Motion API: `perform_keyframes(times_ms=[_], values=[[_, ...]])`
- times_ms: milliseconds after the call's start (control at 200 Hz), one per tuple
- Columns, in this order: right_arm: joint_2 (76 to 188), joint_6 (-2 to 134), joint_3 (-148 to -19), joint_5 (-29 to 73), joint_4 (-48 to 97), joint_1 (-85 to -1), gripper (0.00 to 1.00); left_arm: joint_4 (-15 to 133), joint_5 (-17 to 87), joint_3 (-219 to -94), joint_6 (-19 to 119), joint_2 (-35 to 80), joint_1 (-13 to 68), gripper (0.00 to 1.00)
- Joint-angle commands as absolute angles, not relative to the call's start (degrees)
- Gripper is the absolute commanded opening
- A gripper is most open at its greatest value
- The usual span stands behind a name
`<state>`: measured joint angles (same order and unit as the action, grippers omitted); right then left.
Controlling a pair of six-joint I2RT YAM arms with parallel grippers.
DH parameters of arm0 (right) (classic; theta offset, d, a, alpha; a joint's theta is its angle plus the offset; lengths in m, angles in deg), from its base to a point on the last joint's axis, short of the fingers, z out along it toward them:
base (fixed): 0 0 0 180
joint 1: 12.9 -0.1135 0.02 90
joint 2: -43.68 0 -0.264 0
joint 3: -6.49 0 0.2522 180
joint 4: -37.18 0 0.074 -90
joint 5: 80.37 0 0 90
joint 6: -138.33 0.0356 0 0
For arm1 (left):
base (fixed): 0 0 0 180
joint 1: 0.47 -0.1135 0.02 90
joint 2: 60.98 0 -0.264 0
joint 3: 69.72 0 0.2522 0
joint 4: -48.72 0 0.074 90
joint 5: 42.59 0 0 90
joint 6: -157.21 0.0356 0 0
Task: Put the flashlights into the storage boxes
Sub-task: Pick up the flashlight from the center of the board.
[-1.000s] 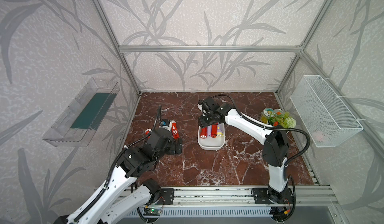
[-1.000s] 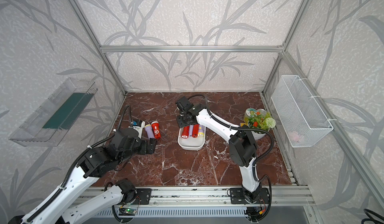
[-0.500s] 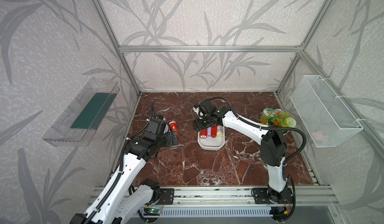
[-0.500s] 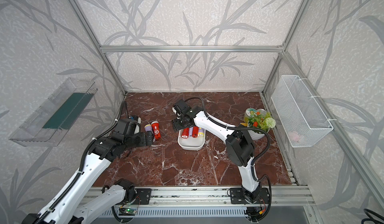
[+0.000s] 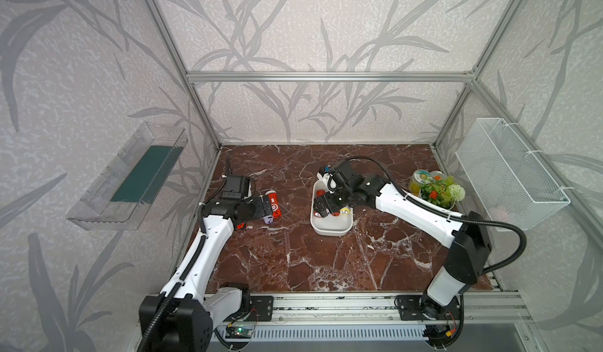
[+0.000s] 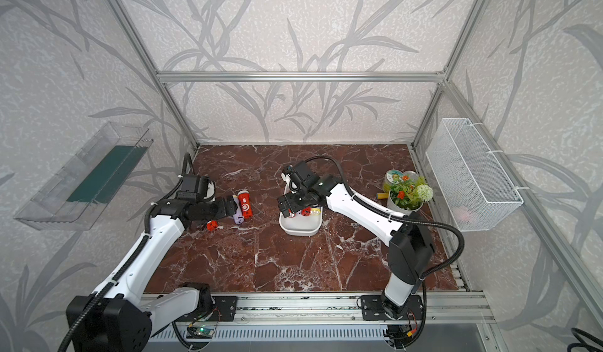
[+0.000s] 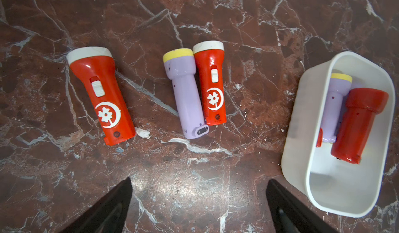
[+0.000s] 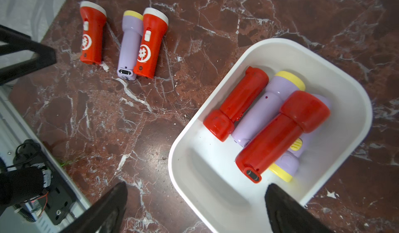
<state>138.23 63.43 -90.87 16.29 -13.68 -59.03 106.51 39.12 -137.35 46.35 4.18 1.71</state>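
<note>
Right gripper is found with its jaws spread wide and nothing between them, poised over the white tub. A second earlier the jaws were narrow over the same tub, so a release is judged to have just been made. The left gripper is likewise wide and empty. It has been advanced over the marble tabletop and is now held just short of the flashlights lying loose there, with none of them touched.

Four flashlights are counted inside the tub. The top red flashlight lies aslant across a lavender flashlight and a second lavender flashlight, which is largely covered. A smaller-looking red flashlight rests against the first lavender one. The top red one is taken to be the item just dropped; it is settled below the rim, so that placement is considered complete.

Three flashlights are outstanding, all on the tabletop to one side of the tub. A lone red flashlight lies apart from the others. A loose lavender flashlight and a paired red flashlight lie touching side by side, between the lone one and the tub. The task is assessed as just over half done, and the next pick is expected to fall to the left arm.
</note>
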Motion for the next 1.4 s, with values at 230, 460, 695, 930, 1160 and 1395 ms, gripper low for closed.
perform_keyframes(times_ms=[230, 460, 695, 930, 1160, 1395], values=[[124.78, 64.9, -80.33, 24.33, -5.53, -59.05, 0.99, 110.21, 38.39, -142.59, 49.8, 14.28, -7.54, 0.98], [123.93, 64.71, -77.85, 25.31, -4.51, -59.05, 0.99, 111.64, 41.9, -144.23, 50.32, 18.86, -7.64, 0.95], [122.14, 64.2, -76.34, 24.06, -3.72, -59.05, 0.99, 112.58, 47.47, -144.73, 51.13, 20.21, -7.66, 0.93], [122.15, 65.07, -75.39, 25.75, -1.97, -59.04, 0.99, 112.93, 49.7, -145.56, 50.97, 23.98, -8.17, 0.92], [120.98, 66.41, -76.14, 30.21, -0.71, -59.22, 0.99, 112.78, 48.41, -148.46, 49.84, 28.83, -8.64, 0.9], [119.88, 66.46, -76.44, 31.02, -0.4, -60.75, 0.99, 111.52, 48.55, -148.68, 48.85, 31.92, -9.04, 0.89]])
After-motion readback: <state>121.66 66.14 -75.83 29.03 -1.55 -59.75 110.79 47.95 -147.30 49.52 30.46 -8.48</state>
